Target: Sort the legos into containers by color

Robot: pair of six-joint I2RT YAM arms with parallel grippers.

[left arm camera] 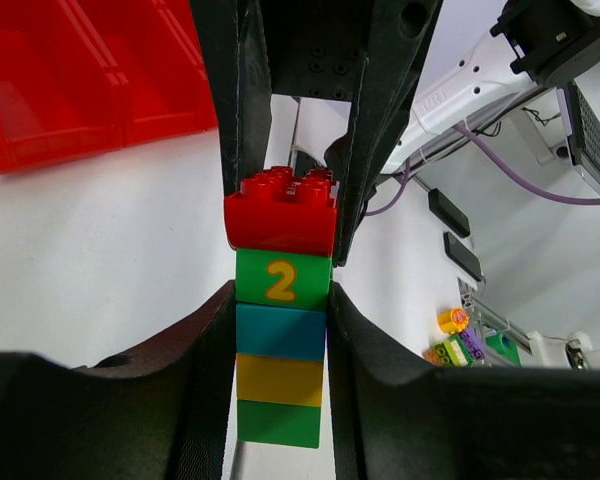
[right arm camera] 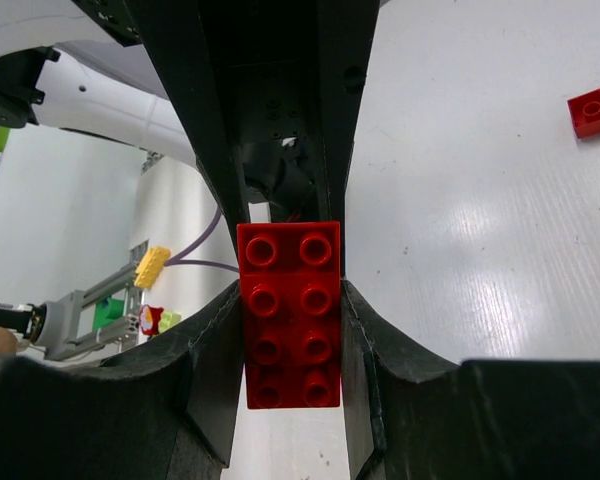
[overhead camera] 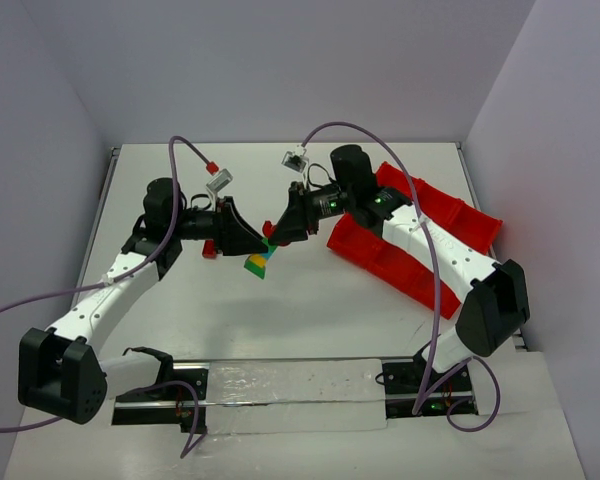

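**1. Markings**
One marking can be read: a yellow numeral "2" on the face of the upper green brick (left arm camera: 282, 280). Lettering on the white arm (left arm camera: 450, 95) in the left wrist view is too small to read.

**2. Count**
- Brick stack (overhead camera: 261, 263): five bricks in a single column.
  - One red brick (right arm camera: 290, 315) at one end, showing eight studs in two rows of four.
  - The upper green brick.
  - One teal-blue brick (left arm camera: 280, 332).
  - One yellow brick (left arm camera: 280, 378).
  - One lower green brick (left arm camera: 278, 422) at the other end.
- Loose red brick (overhead camera: 209, 248): one, lying on the table (overhead camera: 310, 320) just beside the left gripper.
- Tray (overhead camera: 375, 258): one, bright red. The left wrist view shows two of its compartments side by side.

**3. Grippers**
- Left gripper (left arm camera: 280, 300): clenched on the brick stack. Its fingers press against both sides of the teal-blue, yellow and lower green bricks.
- Right gripper (right arm camera: 290, 295): clenched on the red brick, with one finger on each long side.
- The two grippers face each other, tip to tip, each holding one end of the same column.

**4. Location**
The brick stack sits between the two grippers over the middle of the table. It is to the left of the tray and apart from it. The tray lies at an angle on the right side of the table, partly under the right arm.
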